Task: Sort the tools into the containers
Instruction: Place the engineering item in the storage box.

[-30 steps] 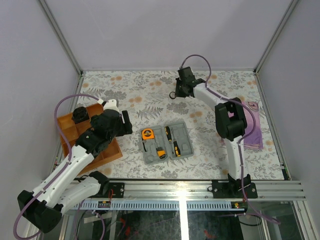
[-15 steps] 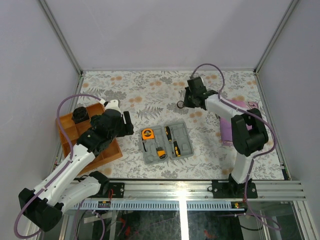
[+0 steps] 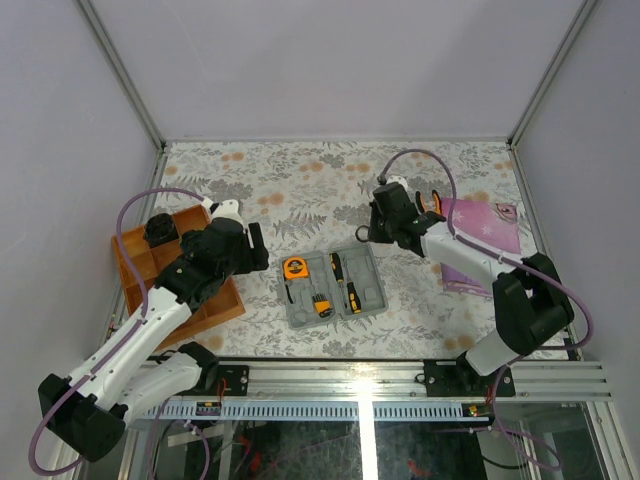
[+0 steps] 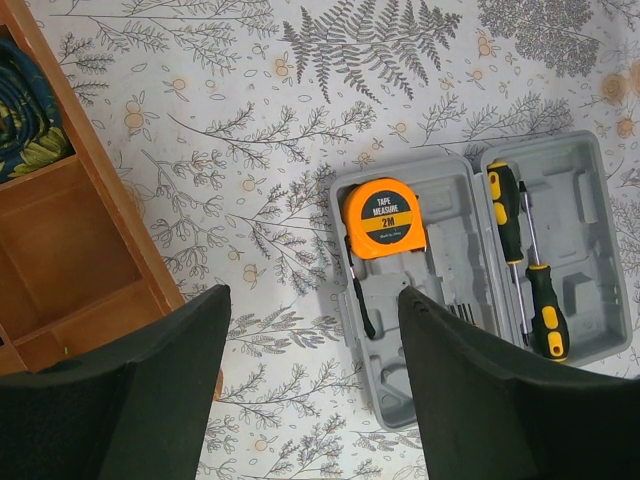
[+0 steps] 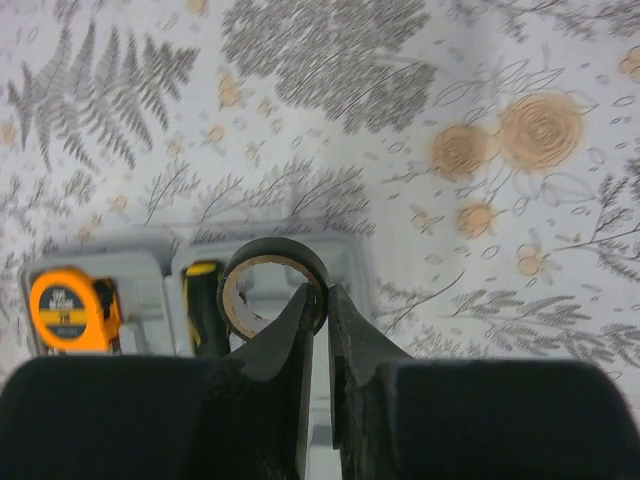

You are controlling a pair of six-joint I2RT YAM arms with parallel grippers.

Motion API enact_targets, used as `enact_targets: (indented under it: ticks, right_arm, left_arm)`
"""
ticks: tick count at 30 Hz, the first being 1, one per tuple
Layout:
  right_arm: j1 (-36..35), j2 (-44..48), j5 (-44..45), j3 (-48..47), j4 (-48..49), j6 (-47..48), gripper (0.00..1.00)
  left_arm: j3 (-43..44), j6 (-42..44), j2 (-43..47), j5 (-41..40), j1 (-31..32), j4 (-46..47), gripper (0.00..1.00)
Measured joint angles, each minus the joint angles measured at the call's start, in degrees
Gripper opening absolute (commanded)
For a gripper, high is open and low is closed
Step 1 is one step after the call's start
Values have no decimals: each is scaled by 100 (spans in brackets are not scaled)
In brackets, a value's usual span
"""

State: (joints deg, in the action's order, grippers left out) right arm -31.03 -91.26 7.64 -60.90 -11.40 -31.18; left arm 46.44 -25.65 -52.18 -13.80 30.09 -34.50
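Over the floral tabletop (image 3: 300, 180) right jaws pinch tape ring (image 5: 270, 250) beside case (image 3: 368, 276) edge; left jaws wide, empty

You've got the tool case (image 3: 368, 276) mid-table (image 3: 300, 190), tape measure (image 3: 295, 268) in its left half, screwdrivers (image 3: 337, 267) in its right half, wooden tray (image 3: 222, 300) to its left, cloth (image 3: 485, 222) far right.

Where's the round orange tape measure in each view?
Top external: round orange tape measure in the far-left corner of the open grey plastic tool case, mid-table.
Left wrist: centre of frame, same corner.
Right wrist: lower left, blurred.
Shared landmark: the tool case.
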Motion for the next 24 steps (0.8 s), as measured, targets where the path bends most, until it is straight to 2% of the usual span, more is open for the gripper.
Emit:
enact_targets:
  ticks: [8,14,19,24]
  right_arm:
    - [-1270,817,350,754,146,153,0]
    - [-2249,988,544,914,142,120,0]
    - [-2957,861,754,914,146,-2,0]
    - [-3342,505,778,892,144,-166,0]
  left_arm:
    - [0,0,0,50,4,2,67]
    - [-20,-103,-4,140,11,31,69]
    - [-396,-632,79,348,13,195,70]
    - [-1097,-1362,374,575,15,459,69]
